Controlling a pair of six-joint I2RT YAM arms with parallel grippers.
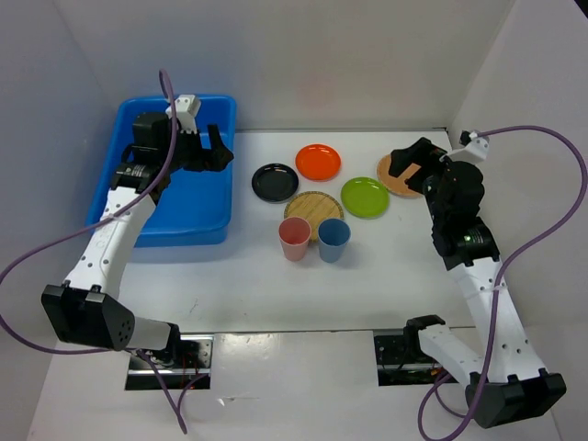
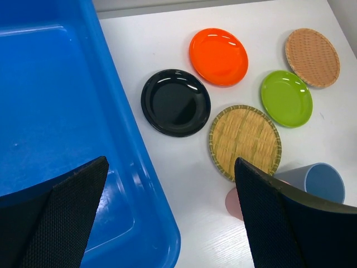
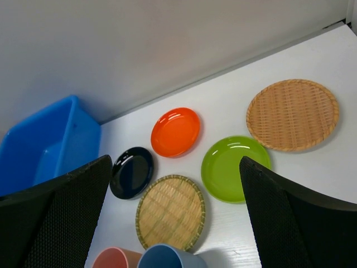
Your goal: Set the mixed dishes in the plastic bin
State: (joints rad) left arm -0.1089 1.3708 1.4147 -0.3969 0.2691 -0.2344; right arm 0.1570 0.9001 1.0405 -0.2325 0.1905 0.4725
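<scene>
Hovering by plastic bin [image 1: 184, 209], left gripper [image 1: 219, 152] spread.

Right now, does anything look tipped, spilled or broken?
Nothing stands out. The black plate, orange plate, green plate and both woven plates lie flat; pink cup and blue cup stand upright; the bin looks intact.

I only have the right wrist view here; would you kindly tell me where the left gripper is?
Observer: The left gripper hangs open above the right rim of the plastic bin.
Operator: Thank you. Is anything in the bin?
Observer: Its floor is bare as far as the left wrist view shows.
Operator: And what is my right gripper above?
Observer: Seen from the top, the right gripper hovers open over the far-right tan plate.
</scene>
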